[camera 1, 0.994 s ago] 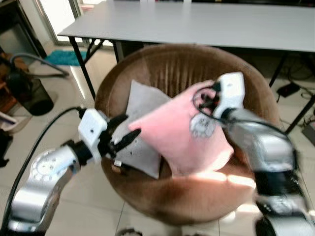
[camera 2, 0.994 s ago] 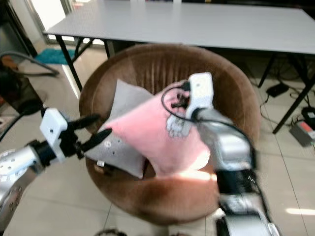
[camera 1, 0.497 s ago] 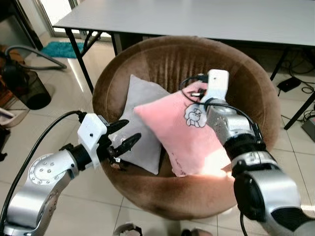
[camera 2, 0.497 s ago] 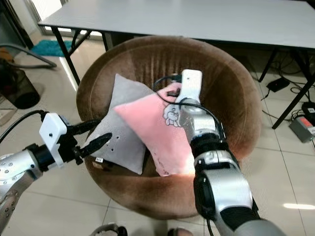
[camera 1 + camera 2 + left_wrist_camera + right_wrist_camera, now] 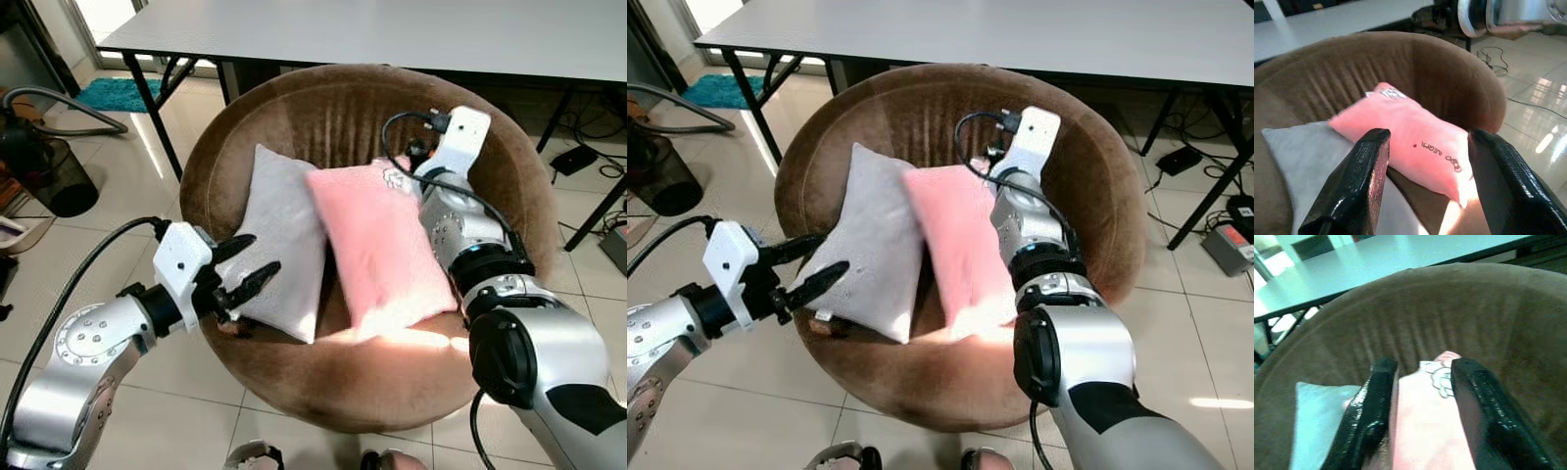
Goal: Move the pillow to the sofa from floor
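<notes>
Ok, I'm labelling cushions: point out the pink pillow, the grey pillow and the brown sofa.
pink pillow [image 5: 377, 250], left eye view, middle of its face.
grey pillow [image 5: 279, 245], left eye view, centre panel.
brown sofa [image 5: 323, 117], left eye view, ribbed backrest.

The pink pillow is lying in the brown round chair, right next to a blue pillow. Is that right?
Not quite. The pillow next to it is grey, not blue. The left eye view shows the pink pillow lying in the brown round chair, right beside and touching the grey pillow.

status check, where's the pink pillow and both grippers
Pink pillow down in brown chair, beside grey pillow. Right gripper open astride its top corner. Left gripper open, off grey pillow's edge.
</notes>
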Controlling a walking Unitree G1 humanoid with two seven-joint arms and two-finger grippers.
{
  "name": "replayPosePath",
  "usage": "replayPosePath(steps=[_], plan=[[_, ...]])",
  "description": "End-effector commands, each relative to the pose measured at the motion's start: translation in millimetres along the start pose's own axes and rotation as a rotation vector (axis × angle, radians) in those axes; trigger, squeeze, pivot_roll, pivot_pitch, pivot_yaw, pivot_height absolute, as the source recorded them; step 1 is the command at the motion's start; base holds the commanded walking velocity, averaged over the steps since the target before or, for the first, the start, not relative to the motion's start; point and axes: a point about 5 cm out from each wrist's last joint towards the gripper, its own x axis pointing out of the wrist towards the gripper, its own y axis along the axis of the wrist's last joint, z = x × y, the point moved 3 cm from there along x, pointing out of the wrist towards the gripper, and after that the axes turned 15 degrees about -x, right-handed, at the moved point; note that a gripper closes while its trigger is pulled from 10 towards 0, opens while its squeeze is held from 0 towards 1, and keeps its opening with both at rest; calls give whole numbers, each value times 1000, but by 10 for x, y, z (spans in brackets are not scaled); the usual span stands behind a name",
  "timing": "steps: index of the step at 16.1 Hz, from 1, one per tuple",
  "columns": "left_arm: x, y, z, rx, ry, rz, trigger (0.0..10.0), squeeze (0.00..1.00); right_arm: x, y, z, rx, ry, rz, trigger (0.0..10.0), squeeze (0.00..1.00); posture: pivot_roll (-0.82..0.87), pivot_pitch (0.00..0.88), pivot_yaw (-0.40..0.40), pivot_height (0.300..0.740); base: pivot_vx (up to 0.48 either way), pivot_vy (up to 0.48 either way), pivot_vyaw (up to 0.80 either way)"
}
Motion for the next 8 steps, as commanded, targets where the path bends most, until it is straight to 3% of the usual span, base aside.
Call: replayPosePath(steps=[1, 2, 4, 6, 8], plan=[[16, -2, -137, 17, 113, 14, 10000, 0, 13, 166, -62, -6, 35, 77, 10000, 851, 140, 105, 26, 740, 0, 0, 0], [39, -32, -204, -8, 185, 20, 10000, 0, -2, 155, -69, -15, 43, 97, 10000, 0, 136, 94, 16, 740, 0, 0, 0], [122, -178, -359, -56, 438, 28, 10000, 0, -136, -103, -87, -63, 88, 104, 10000, 0, 95, 72, 7, 740, 0, 0, 0], [158, -238, -340, -68, 486, 39, 10000, 0, -349, -309, -85, -85, 136, 106, 10000, 0, 70, 55, 4, 740, 0, 0, 0], [147, -331, -411, -98, 580, 48, 10000, 0, -721, -597, 11, -105, 143, 70, 10000, 0, 53, 40, 1, 740, 0, 0, 0]])
